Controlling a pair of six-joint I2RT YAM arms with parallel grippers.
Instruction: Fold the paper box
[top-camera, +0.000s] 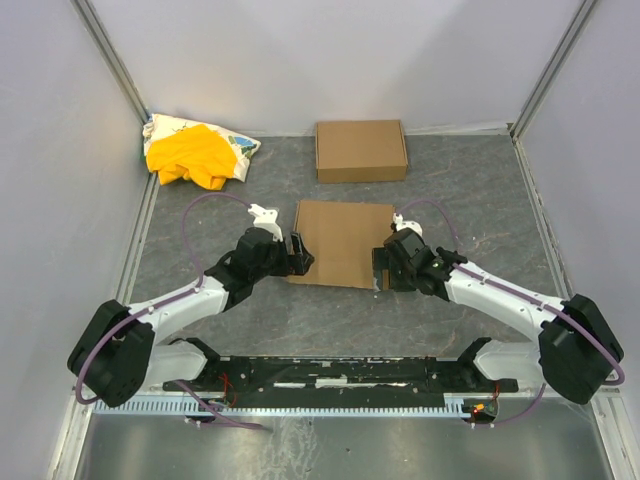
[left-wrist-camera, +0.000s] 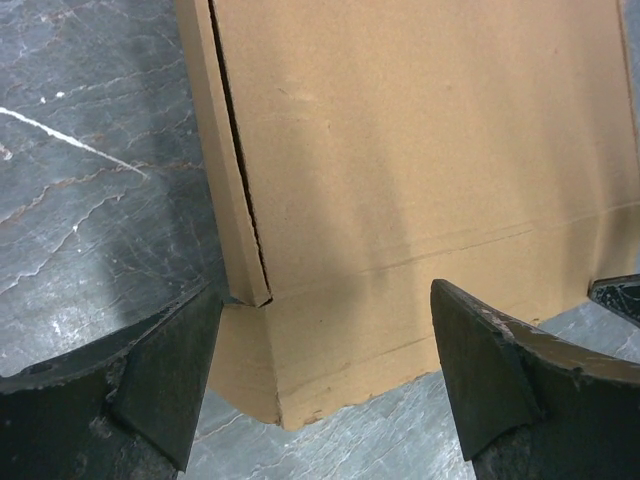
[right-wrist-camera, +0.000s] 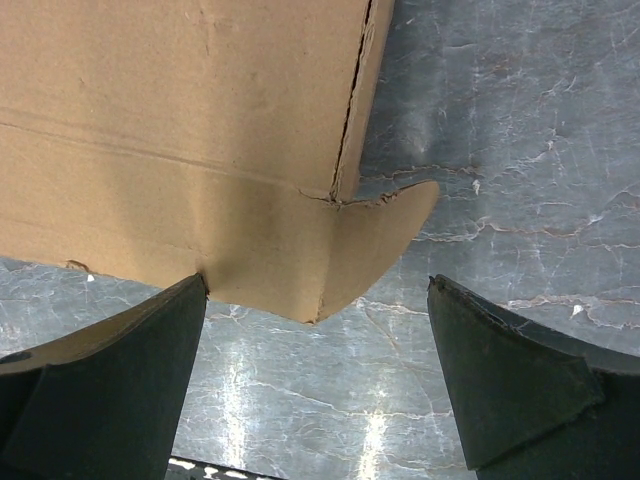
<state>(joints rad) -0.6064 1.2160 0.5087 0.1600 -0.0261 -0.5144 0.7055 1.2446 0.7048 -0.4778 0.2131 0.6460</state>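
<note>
Left gripper (top-camera: 297, 252) spread wide and empty, its dark fingers (left-wrist-camera: 160, 380) on either side of the near-left corner of the paper box (top-camera: 340, 240), not pinching it. Right gripper (top-camera: 384, 268) just as wide, nothing clasped, set at the near-right corner of the same box. Lies flat and closed near the middle of the grey stone-patterned table (top-camera: 470, 190), between the two grippers: a plain brown rectangle of cardboard. From the left wrist, a narrow side flap (left-wrist-camera: 215, 150) along the left edge with a dark slit beside it, faint crease lines across the near end, a slightly ragged near edge. From the right wrist, a rounded tab (right-wrist-camera: 385, 225) sticking out at the near-right corner, with a small tear where it meets the side; the near edge reaches the tip of that gripper's left finger, touching or not cannot be told. Both arms stretched forward from their bases at the near edge and angled inward toward each other, white links low over the table, purple cables (top-camera: 215, 200) looping above the wrists. Farther back, well apart from the box, a second neat brown carton (top-camera: 361, 150) close to the rear wall. In the far-left corner, a crumpled yellow cloth (top-camera: 195, 158) on a pale printed sheet. Nothing between either gripper and the box corners.
</note>
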